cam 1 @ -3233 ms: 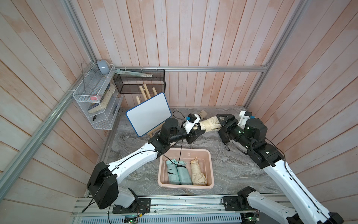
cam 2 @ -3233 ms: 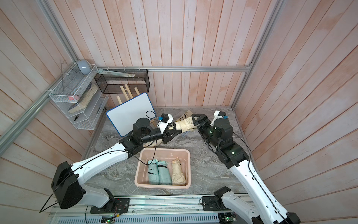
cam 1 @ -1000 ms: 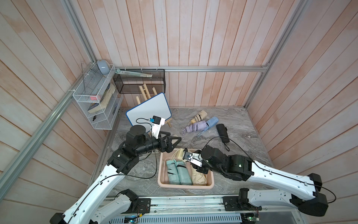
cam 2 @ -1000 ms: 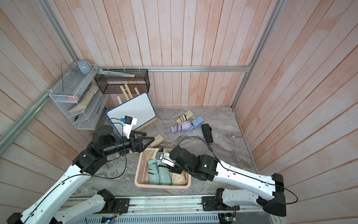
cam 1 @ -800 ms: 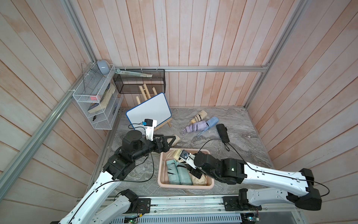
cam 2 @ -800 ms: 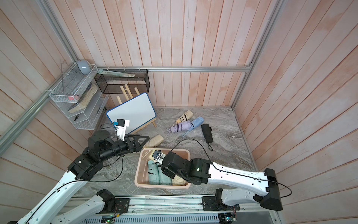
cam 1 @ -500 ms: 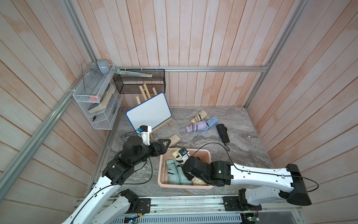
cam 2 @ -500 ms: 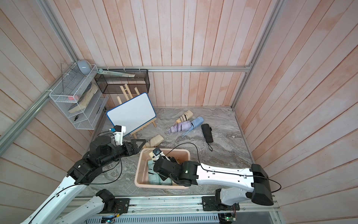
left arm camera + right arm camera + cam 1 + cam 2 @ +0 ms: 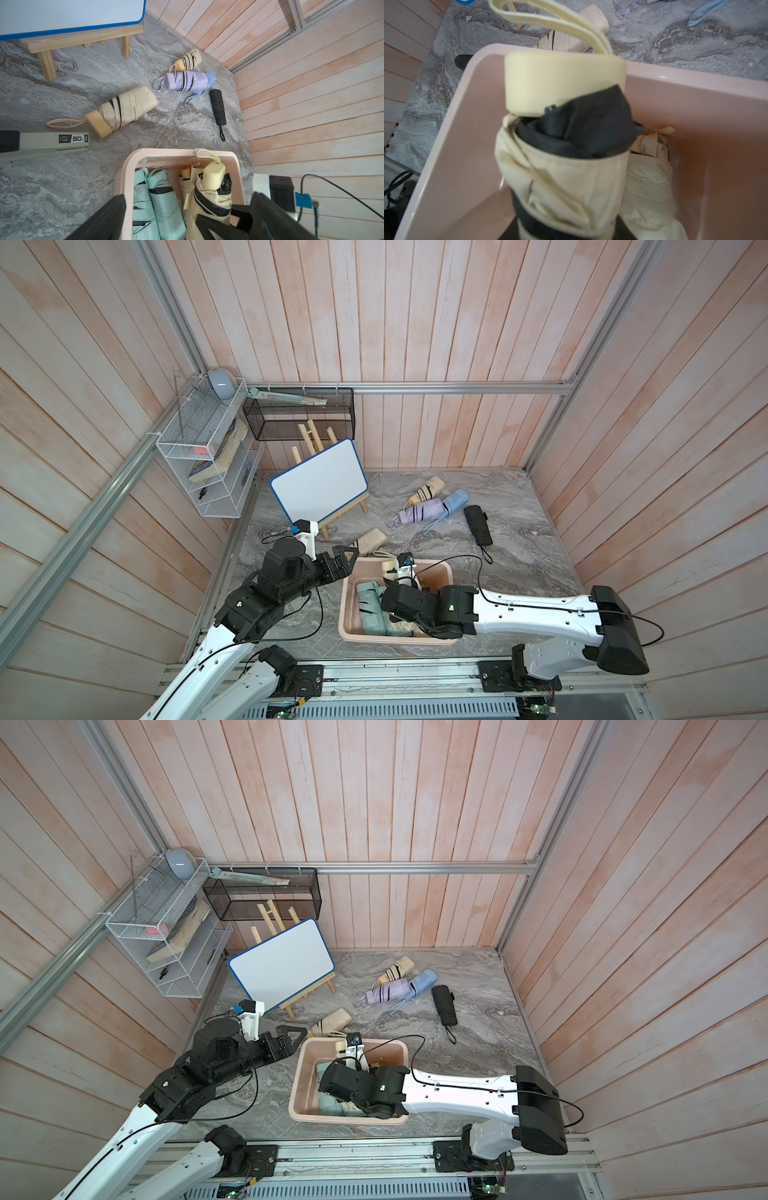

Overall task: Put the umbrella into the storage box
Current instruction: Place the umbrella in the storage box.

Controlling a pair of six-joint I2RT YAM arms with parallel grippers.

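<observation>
Clamping the cream umbrella inside the storage box with the right gripper; holding the left gripper wide open, empty, beside that box.

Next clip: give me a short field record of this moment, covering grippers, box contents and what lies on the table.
right gripper: shut on yellow-handled umbrella, inside storage box, handle tilted up
left gripper: open, empty, beside the box's far corner
already in box: two mint umbrellas, cream umbrella
on table: beige umbrella, striped beige umbrella, lilac umbrella, blue umbrella, black umbrella
</observation>
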